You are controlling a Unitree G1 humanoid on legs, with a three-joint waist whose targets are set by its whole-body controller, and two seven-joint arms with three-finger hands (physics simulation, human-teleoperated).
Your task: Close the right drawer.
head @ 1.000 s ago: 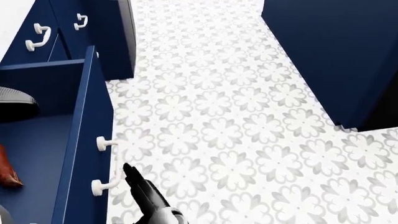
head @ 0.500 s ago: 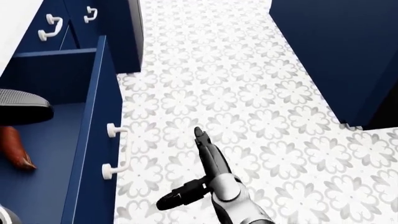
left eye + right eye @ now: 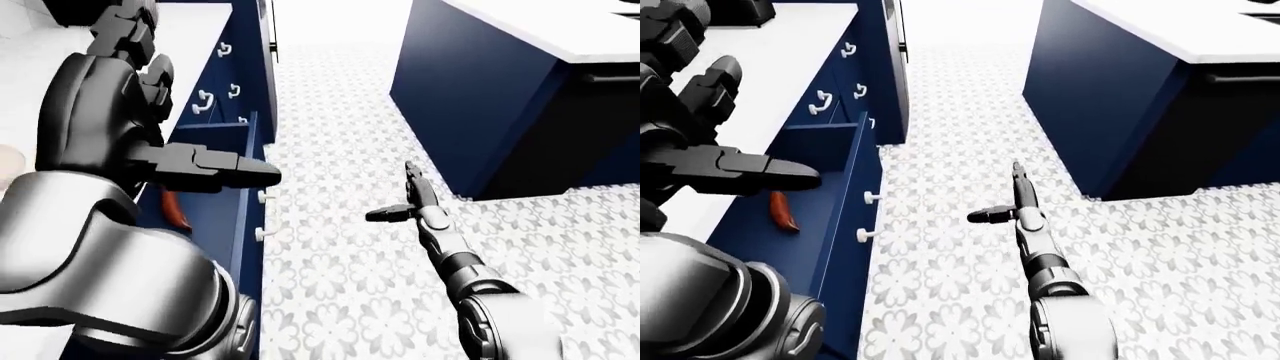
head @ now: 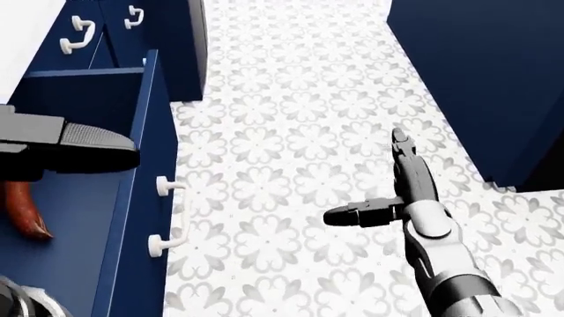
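Drawer (image 4: 132, 218) on the left side of the head view stands pulled well out from the navy cabinet run, its tall blue face edge-on to the camera and reaching over the patterned floor tiles (image 4: 282, 165). A white bar handle (image 4: 172, 216) on two round posts sticks out from that face toward the view's right. Inside, on the blue drawer bottom, lies a reddish-brown oblong item (image 4: 22, 210), partly hidden under the left hand (image 4: 75, 148), which hangs over the open drawer with its dark fingers stretched flat toward the right, holding nothing. In the left-eye view the left arm (image 3: 100, 225) fills the near left as white, bulky segments. The right hand (image 4: 401, 191) hovers over the floor to the right of the drawer, well apart from the handle; its forearm (image 4: 445, 264) rises from the bottom edge, two fingers pointing straight up the view and the thumb (image 4: 357, 214) jutting left at a right angle, so the hand is spread and grips nothing. Further up the head view, beyond the open drawer, are closed cabinet fronts with more white handles (image 4: 77, 34) and a white countertop (image 3: 770, 67) over them. Across the tiled aisle, at the right, stands a navy island (image 3: 470, 105) with a white top (image 3: 560, 26) and a dark recess in its side.
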